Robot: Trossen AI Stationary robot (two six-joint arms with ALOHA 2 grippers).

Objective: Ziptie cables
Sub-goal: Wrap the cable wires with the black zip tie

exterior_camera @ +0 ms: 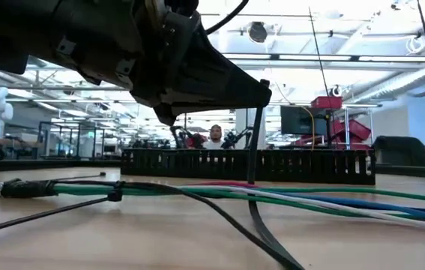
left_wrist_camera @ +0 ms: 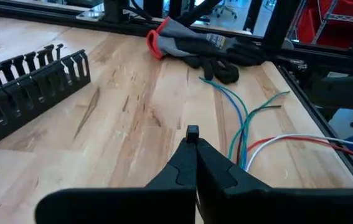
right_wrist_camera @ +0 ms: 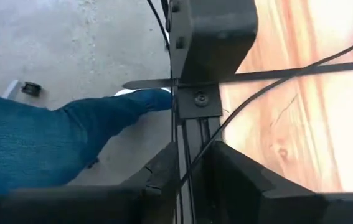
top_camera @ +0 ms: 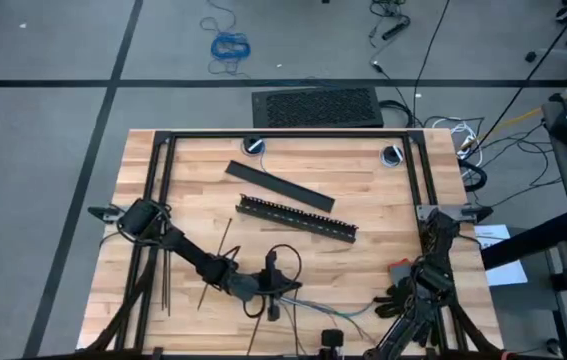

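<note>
The cables (exterior_camera: 309, 196), thin green, blue and pale wires, lie along the table near its front edge, and their splayed ends (left_wrist_camera: 244, 134) show in the left wrist view. A black ziptie (top_camera: 284, 262) arches in a loop over them. My left gripper (top_camera: 266, 285) is shut on this ziptie just above the cables. Several spare zipties (top_camera: 168, 277) lie flat on the wood at the left. My right gripper (right_wrist_camera: 192, 168) hangs at the table's front edge, near the middle, over the frame rail. There is a narrow gap between its fingers and it holds nothing. My left gripper pinches the ziptie's strip (left_wrist_camera: 193, 131) between its two fingertips, only at their free ends. The fingers come from the table's left and slant downward. From the fingertips the strip (exterior_camera: 255, 127) runs almost straight down to the cables on the table and crosses them.
A black slotted bar (top_camera: 298, 217) and a flat black bar (top_camera: 278, 185) lie at the table's middle. A grey and red glove (left_wrist_camera: 192, 38) rests near the right arm. The black frame (top_camera: 283, 135) rims the table. A person's leg in blue (right_wrist_camera: 45, 149) stands beside the table.
</note>
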